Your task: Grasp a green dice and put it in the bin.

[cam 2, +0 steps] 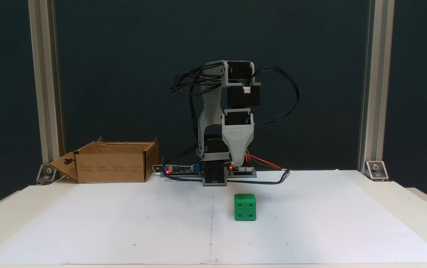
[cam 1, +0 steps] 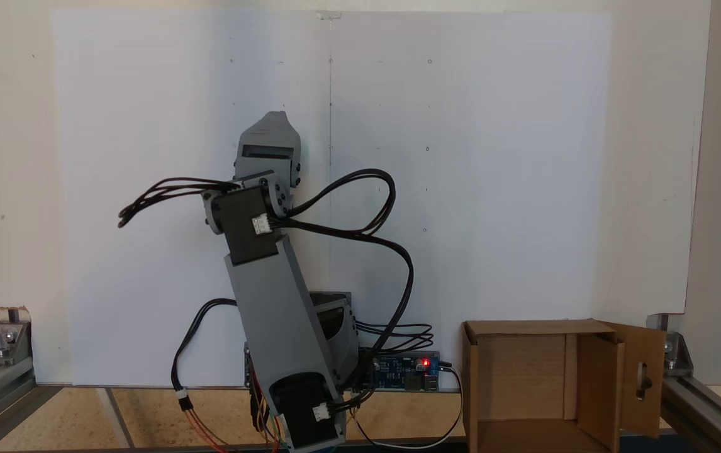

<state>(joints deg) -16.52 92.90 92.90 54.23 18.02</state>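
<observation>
While folded, arm upright, jaws down above green dice.

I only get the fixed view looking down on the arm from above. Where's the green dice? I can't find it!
Observer: In a fixed view, the green dice sits on the white paper, in front of the arm's base.
Operator: Is the gripper touching it?
Observer: No. The gripper hangs clear of it, tip pointing down.
Operator: Is it near the box?
Observer: No. The cardboard box stands well off to its left there.
</observation>
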